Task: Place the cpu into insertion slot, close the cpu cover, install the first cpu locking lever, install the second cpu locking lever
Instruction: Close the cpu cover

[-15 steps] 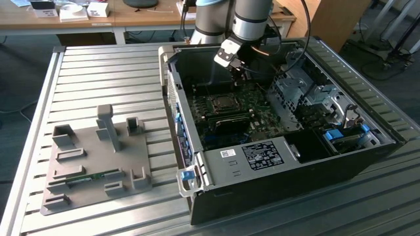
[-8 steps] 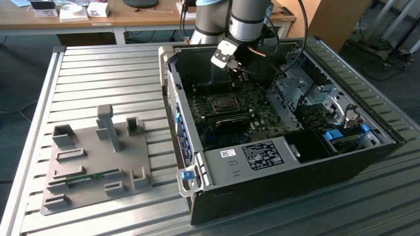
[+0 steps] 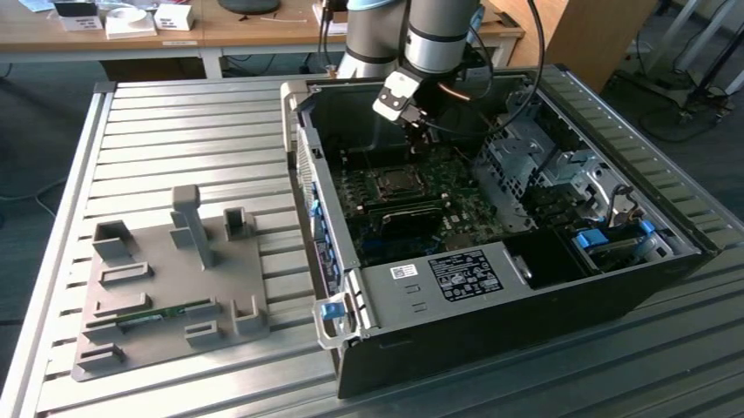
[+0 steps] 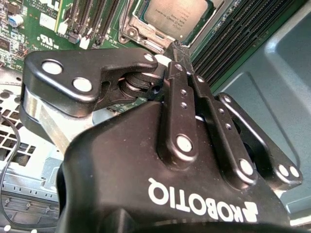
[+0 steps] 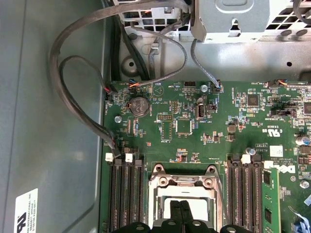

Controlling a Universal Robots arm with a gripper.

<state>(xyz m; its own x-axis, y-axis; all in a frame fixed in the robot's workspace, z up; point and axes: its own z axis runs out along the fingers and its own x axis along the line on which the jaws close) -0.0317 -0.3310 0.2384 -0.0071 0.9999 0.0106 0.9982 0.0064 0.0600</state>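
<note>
My claw (image 5: 181, 208) is pinched together with nothing visible between its tips. It hangs just above the cpu (image 4: 177, 12), which lies in the insertion slot (image 3: 395, 183) with the cpu cover (image 5: 182, 183) apparently folded down around it. I judge this is lever work: push on the metal frame, not the bare chip, and stay clear of the memory slots (image 5: 127, 194) flanking it. The motherboard (image 5: 194, 126) sits deep in the computer case (image 3: 500, 322) on a ribbed metal table (image 3: 186, 131), before a wooden desk (image 3: 233, 30).
</note>
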